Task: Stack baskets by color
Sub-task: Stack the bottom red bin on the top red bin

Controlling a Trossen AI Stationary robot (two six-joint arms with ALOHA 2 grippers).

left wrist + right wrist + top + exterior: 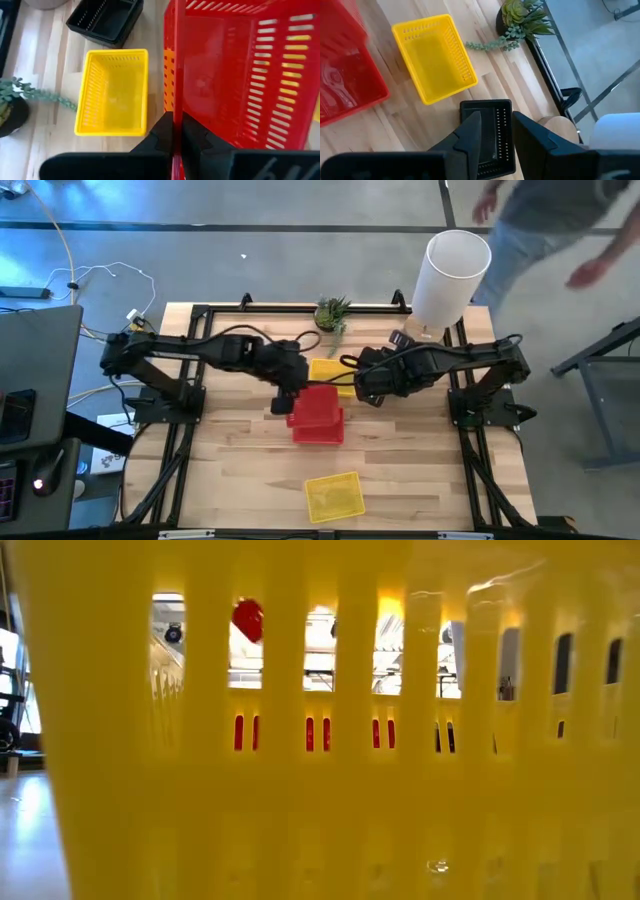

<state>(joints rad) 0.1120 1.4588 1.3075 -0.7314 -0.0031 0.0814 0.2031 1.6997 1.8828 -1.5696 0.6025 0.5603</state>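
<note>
Red basket (235, 75) wall pinched between left fingers (159, 131).

Left gripper (176, 131) jaws clamped on red basket (240, 75) rim; yellow basket (114, 92) beside.

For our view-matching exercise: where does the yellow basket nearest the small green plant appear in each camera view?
High view: the yellow basket lies at centre, towards the back.
Low view: not identifiable; the front yellow basket fills the picture.
Left wrist view: it is left of centre.
Right wrist view: it is upper left.
Shared landmark: the green plant beside it.
</note>
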